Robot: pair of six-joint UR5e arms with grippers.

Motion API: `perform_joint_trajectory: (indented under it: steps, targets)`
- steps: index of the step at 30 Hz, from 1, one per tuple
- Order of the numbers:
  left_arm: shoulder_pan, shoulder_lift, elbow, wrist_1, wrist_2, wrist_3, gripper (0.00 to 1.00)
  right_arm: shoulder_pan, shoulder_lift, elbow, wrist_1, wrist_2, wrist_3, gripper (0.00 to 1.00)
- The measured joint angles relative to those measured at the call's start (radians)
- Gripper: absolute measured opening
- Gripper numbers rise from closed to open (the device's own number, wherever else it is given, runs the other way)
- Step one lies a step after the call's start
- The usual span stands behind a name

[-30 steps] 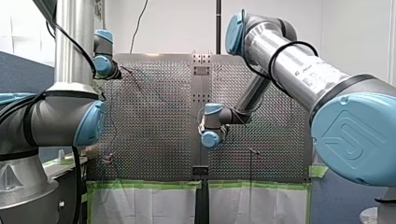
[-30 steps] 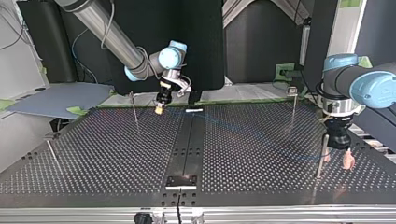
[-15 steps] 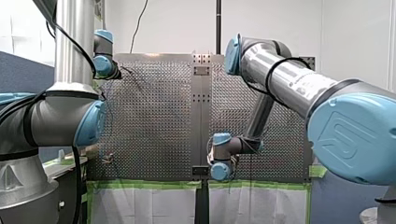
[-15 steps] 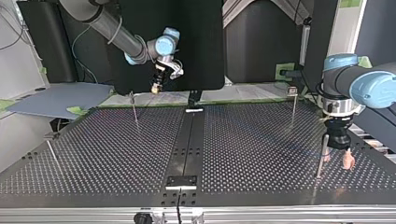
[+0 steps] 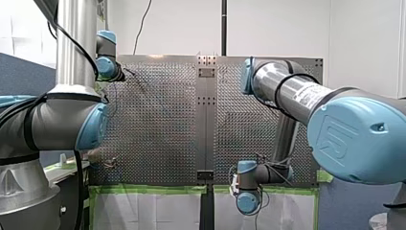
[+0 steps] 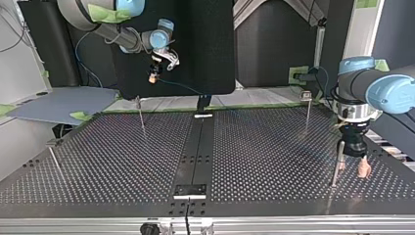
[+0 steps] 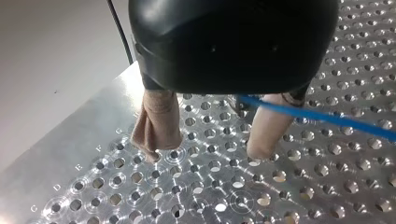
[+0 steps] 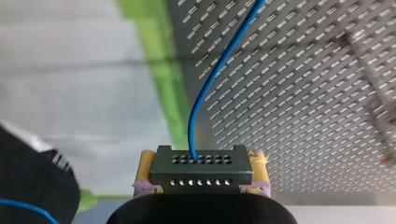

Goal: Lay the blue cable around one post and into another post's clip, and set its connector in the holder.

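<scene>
between yellow pads (image 8: 145,162), dark holed connector (image 8: 201,169), thin blue cable (image 8: 191,130) curving away

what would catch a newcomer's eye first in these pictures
The dark perforated connector block clamped between my right gripper's yellow pads sits at the bottom of the right wrist view, with the thin blue cable curving up from it. In the top view that gripper hangs high over the far edge of the perforated metal table, at the left. At that view's right, my left gripper stands open low over the table, beside a thin metal post.
</scene>
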Motion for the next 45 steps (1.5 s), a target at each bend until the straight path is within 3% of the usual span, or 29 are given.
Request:
perform_joint_trajectory:
  steps: [7, 17, 29, 37, 45]
  targets:
    - [-0.001, 0.000, 0.000, 0.000, 0.001, 0.000, 1.00, -0.061, -0.002, 0.061, -0.061, -0.061, -0.002, 0.00]
    - [-0.001, 0.000, 0.000, 0.002, 0.002, -0.001, 1.00, -0.143, -0.064, 0.143, -0.143, -0.143, -0.007, 0.00]
    - [0.000, 0.000, 0.000, 0.004, 0.002, -0.002, 1.00, -0.240, -0.157, 0.240, -0.240, -0.240, 0.050, 0.00]
    - [-0.002, 0.000, 0.000, 0.001, 0.001, 0.000, 1.00, -0.308, -0.189, 0.308, -0.309, -0.308, 0.048, 0.00]
    - [-0.004, 0.000, 0.000, 0.000, 0.001, 0.000, 1.00, -0.378, -0.191, 0.378, -0.358, -0.378, 0.103, 0.00]
